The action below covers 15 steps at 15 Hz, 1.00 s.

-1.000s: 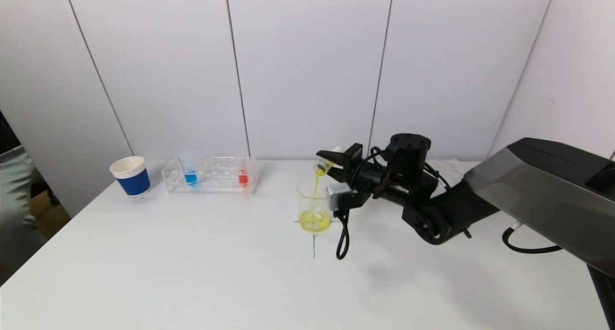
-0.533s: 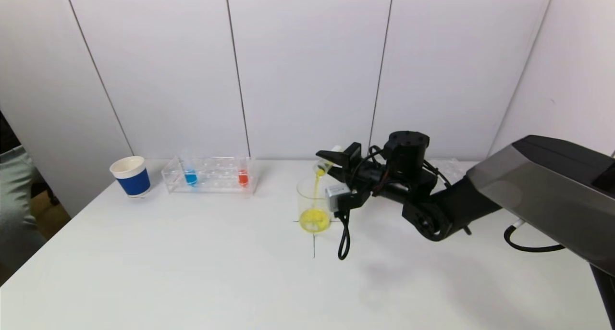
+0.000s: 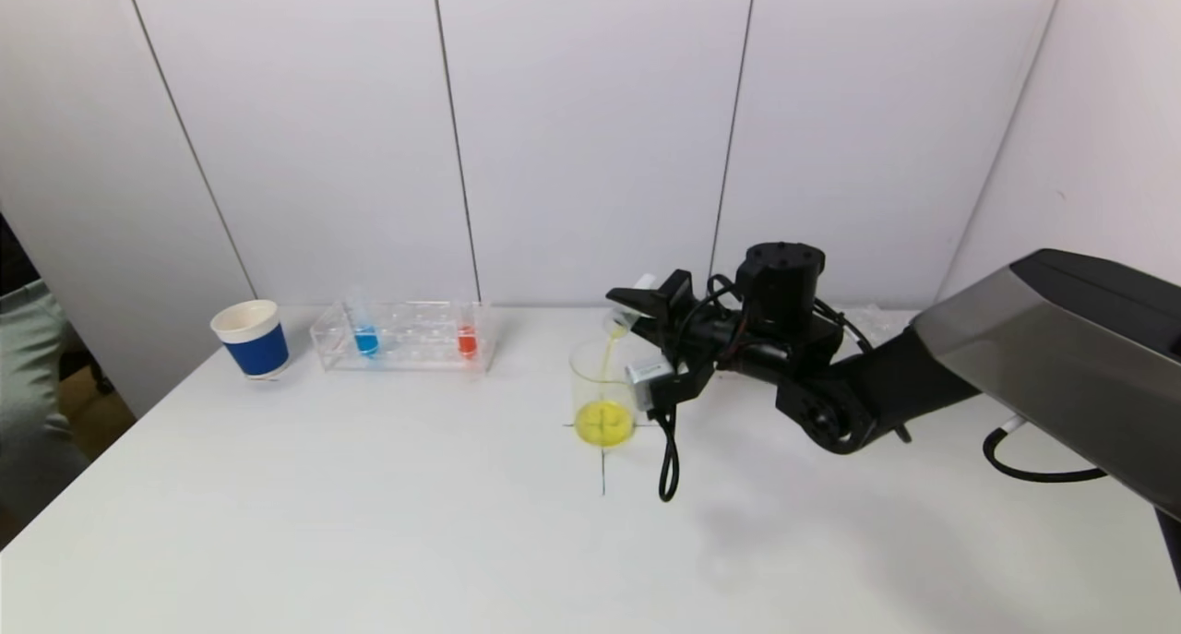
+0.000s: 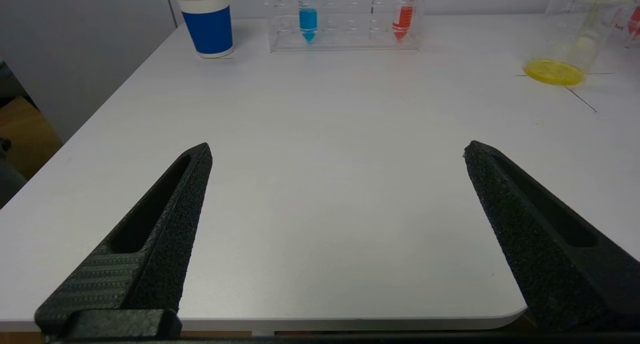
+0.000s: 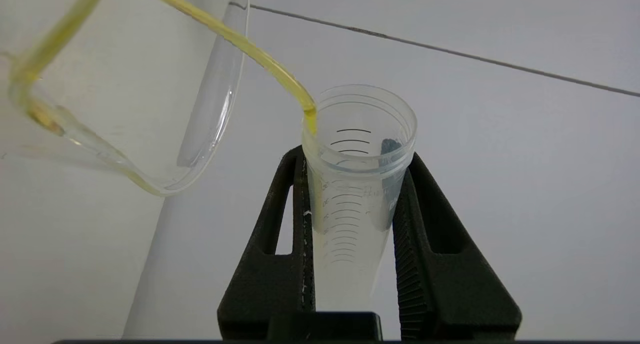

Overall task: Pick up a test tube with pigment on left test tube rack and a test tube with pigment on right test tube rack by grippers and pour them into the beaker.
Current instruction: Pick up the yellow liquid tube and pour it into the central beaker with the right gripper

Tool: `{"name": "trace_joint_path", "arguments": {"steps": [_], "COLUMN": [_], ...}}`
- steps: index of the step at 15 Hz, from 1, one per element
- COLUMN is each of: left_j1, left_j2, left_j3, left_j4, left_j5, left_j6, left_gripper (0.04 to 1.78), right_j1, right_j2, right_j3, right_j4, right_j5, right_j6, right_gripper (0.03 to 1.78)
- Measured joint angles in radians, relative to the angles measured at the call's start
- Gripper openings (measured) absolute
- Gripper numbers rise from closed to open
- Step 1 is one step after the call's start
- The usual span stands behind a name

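Change: right arm's elbow and forearm sit a bit higher than a second ago, wrist rolled a touch more; stream thinner, tube nearly drained.
Right gripper point(image 3: 637, 304): I have it pinching the test tube point(image 5: 352, 184) between both pads, above the beaker's rim at about 1 o'clock of it.
Test tube: clear, graduated, tipped mouth-down toward the beaker; looks almost empty in the right wrist view, only a yellow trickle at the lip.
Stream point(image 5: 260, 58): thin yellow line running from the tube mouth into the beaker.
Beaker point(image 3: 602, 394): clear glass, upright on a cross mark at table centre; yellow pool point(image 3: 604, 424) in the bottom.
Left gripper point(image 4: 337, 151): I keep it parked well above the near table edge, claw spread wide, nothing between the fingers; out of the head view.
Left rack point(image 3: 403, 337): clear plastic, at 10 o'clock from the beaker, well apart; blue tube point(image 3: 365, 336) at its left end, red tube point(image 3: 467, 337) near its right end, both upright.
Cup point(image 3: 250, 338): blue paper cup, white rim, just left of the rack, 9 o'clock side.
Right rack point(image 3: 863, 320): only a clear corner visible behind the right arm; contents I cannot tell.
Table point(image 3: 369, 523): white.
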Motion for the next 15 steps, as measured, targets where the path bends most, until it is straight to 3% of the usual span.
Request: {"name": "trace_joint_path", "arguments": {"steps": [9,15], "left_j1": [0.000,0.000], "left_j2": [0.000,0.000], "left_j3": [0.000,0.000], "left_j4": [0.000,0.000], "left_j5": [0.000,0.000], "left_j6": [0.000,0.000], "left_gripper": [1.76,1.76], "right_j1": [0.017,0.032], "right_j2": [-0.036,-0.037], "right_j3": [-0.020,-0.029], "right_j4": [0.067,0.075], "right_j5": [-0.041,-0.042], "right_j6": [-0.119,-0.140], "right_gripper": [0.51,0.51]}}
